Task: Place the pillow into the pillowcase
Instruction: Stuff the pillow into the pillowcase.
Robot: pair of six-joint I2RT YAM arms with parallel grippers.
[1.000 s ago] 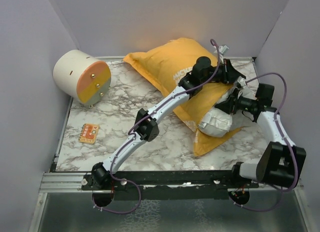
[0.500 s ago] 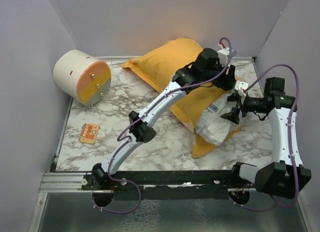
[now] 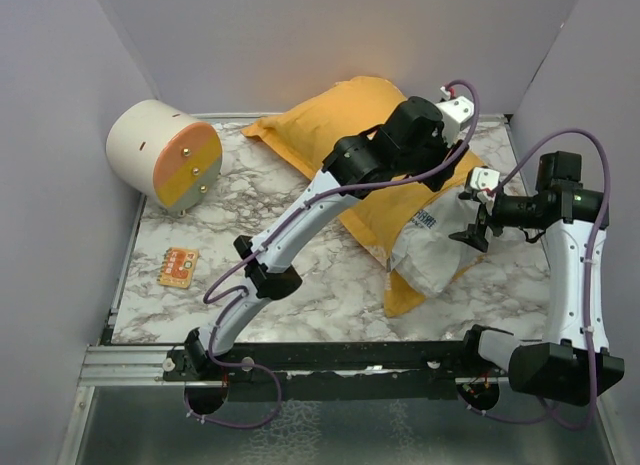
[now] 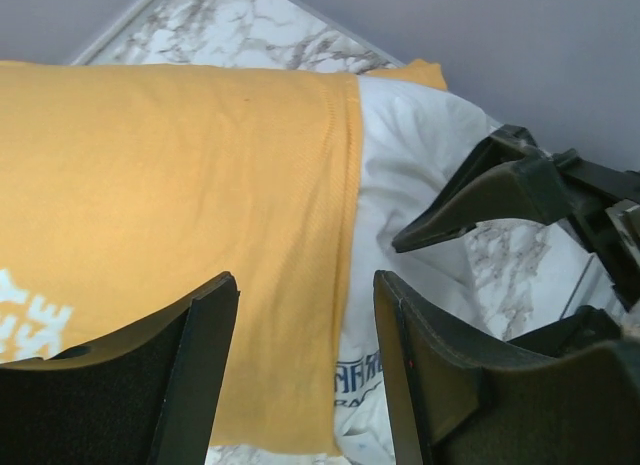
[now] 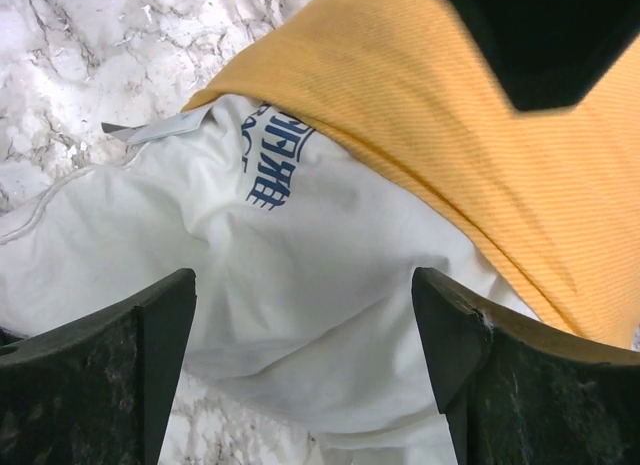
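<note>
The orange-yellow pillowcase (image 3: 345,120) lies from the back middle of the table to the right front. Most of the white pillow is inside it. The pillow's crumpled end (image 3: 432,247), with blue print on it, sticks out of the case mouth. My left gripper (image 3: 452,171) hovers open over the hem. In the left wrist view the left gripper (image 4: 305,285) frames the pillowcase (image 4: 150,185) edge and the pillow (image 4: 420,165), holding nothing. My right gripper (image 3: 472,223) is open just right of the exposed end. In the right wrist view the right gripper (image 5: 305,285) stands above the pillow (image 5: 220,235), next to the pillowcase (image 5: 450,105).
A cream-and-orange cylinder (image 3: 165,155) lies at the back left. A small orange card (image 3: 178,266) sits on the marble table (image 3: 300,285) at the left front. Purple walls close in at the back and on both sides.
Both grippers have opened, let go and lifted off the fabric. The right arm has drawn back to the right. The pillow's exposed end has slackened and spread out of its bunched shape.
</note>
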